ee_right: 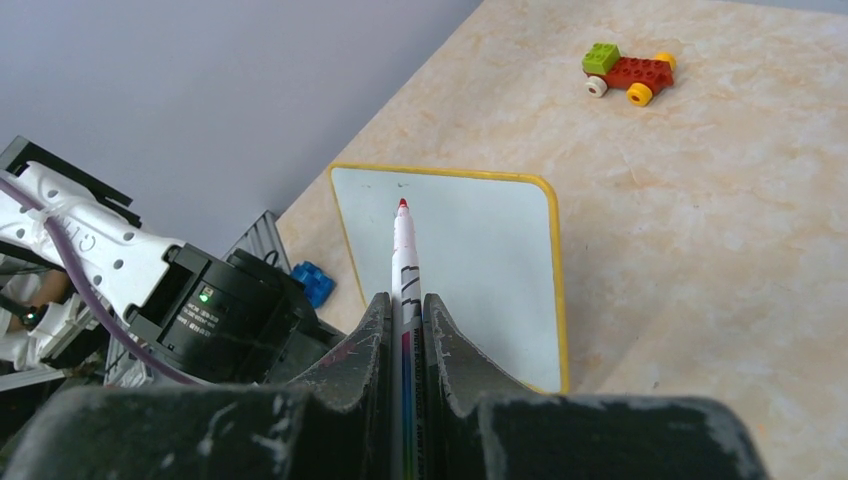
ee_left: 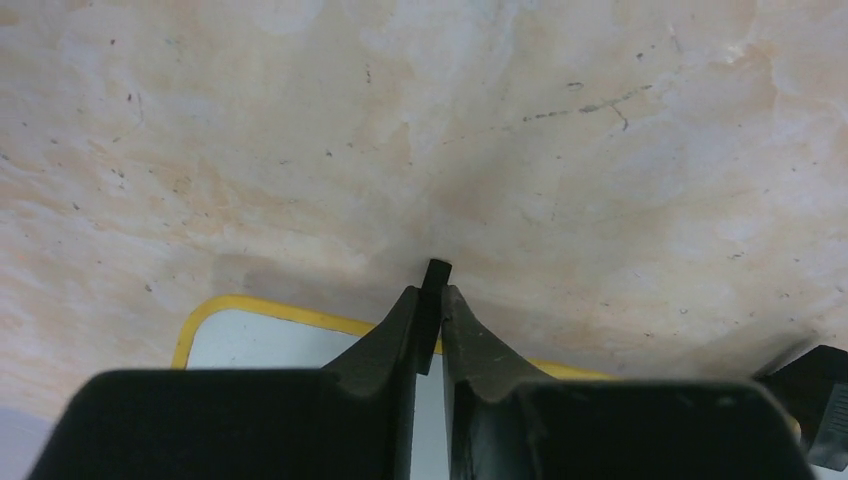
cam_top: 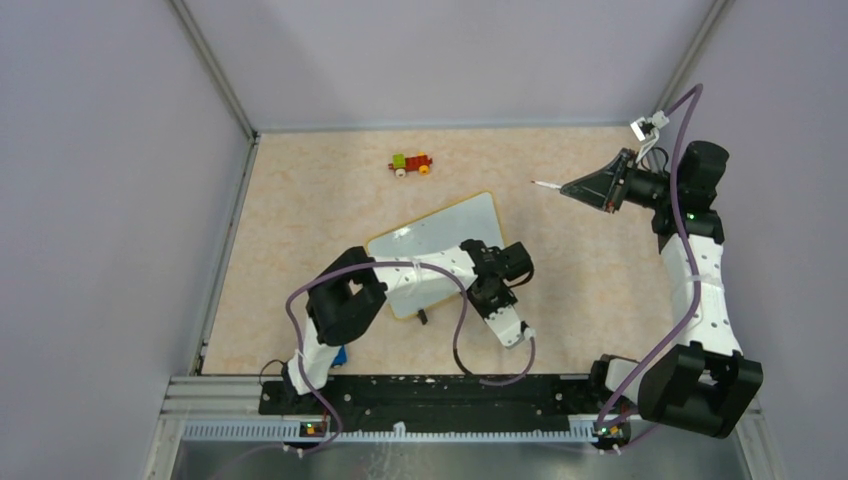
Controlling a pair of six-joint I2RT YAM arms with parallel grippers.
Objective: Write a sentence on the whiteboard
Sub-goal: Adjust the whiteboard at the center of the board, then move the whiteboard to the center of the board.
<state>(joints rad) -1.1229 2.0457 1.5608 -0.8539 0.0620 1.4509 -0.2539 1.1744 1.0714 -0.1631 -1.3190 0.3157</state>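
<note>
The whiteboard lies tilted on the table, white with a yellow rim, and no red words show on it. My left gripper reaches over its near right edge. In the left wrist view the left gripper is shut on a thin black foot at the board's rim. My right gripper hovers to the right of the board, shut on a white marker. In the right wrist view the right gripper holds the marker, whose red tip points at the blank whiteboard.
A small red, green and yellow toy brick car stands behind the board and also shows in the right wrist view. A blue brick lies by the left arm's base. Grey walls enclose the table on the left, back and right.
</note>
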